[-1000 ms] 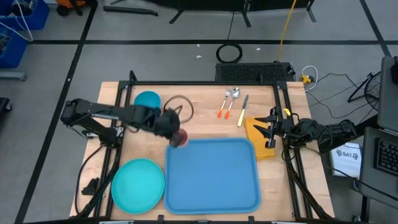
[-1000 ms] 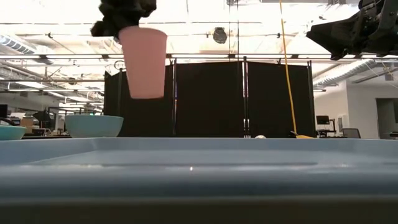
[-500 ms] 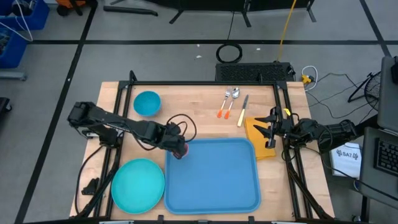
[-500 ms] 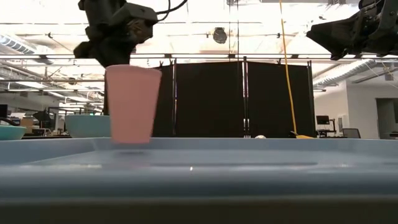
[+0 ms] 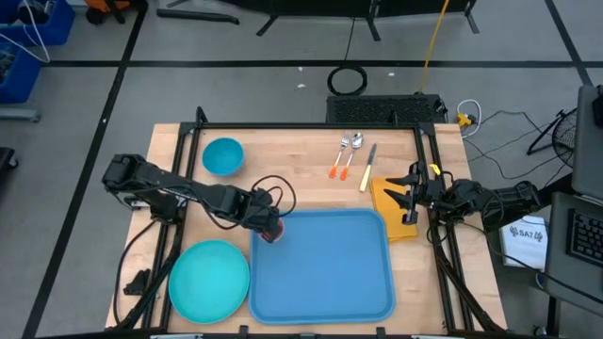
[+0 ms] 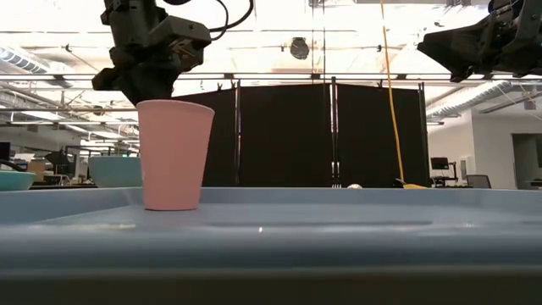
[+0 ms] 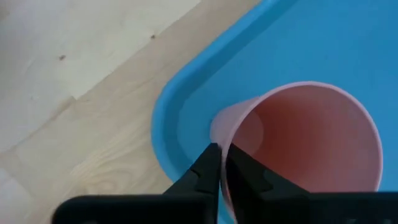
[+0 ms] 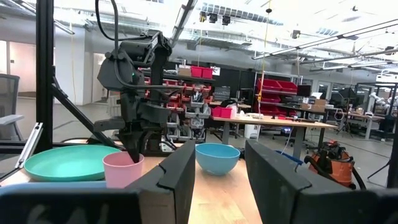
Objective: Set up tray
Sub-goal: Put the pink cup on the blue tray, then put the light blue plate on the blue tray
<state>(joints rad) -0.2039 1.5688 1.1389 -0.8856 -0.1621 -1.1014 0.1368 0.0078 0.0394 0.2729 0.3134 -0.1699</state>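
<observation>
A pink cup (image 5: pixel 273 233) stands upright on its base in the far left corner of the light-blue tray (image 5: pixel 325 273). The low view shows the cup (image 6: pixel 174 155) on the tray floor (image 6: pixel 339 213). My left gripper (image 7: pixel 222 150) comes down onto the cup's rim from above, shut on it, and appears above the cup (image 6: pixel 140 85) in the low view. My right gripper (image 8: pixel 221 163) stays open with nothing between its fingers at the table's right edge (image 5: pixel 407 193), above a yellow cloth. My left gripper pinches the cup's rim (image 7: pixel 219 127) on its left side, one finger inside the cup and one outside. The fingers slant steeply down from above. The cup stands upright with its base on the tray.
A round teal plate (image 5: pixel 209 280) lies left of the tray near the front edge. A blue bowl (image 5: pixel 223 155) sits at the far left. Cutlery (image 5: pixel 350 155) lies at the far middle, and a yellow cloth (image 5: pixel 389 209) lies by the tray's far right corner.
My left gripper has come down and toward the table's near edge with the pink cup. The cup, lifted clear and slightly tilted a second ago, now stands upright on the tray's far left corner.
</observation>
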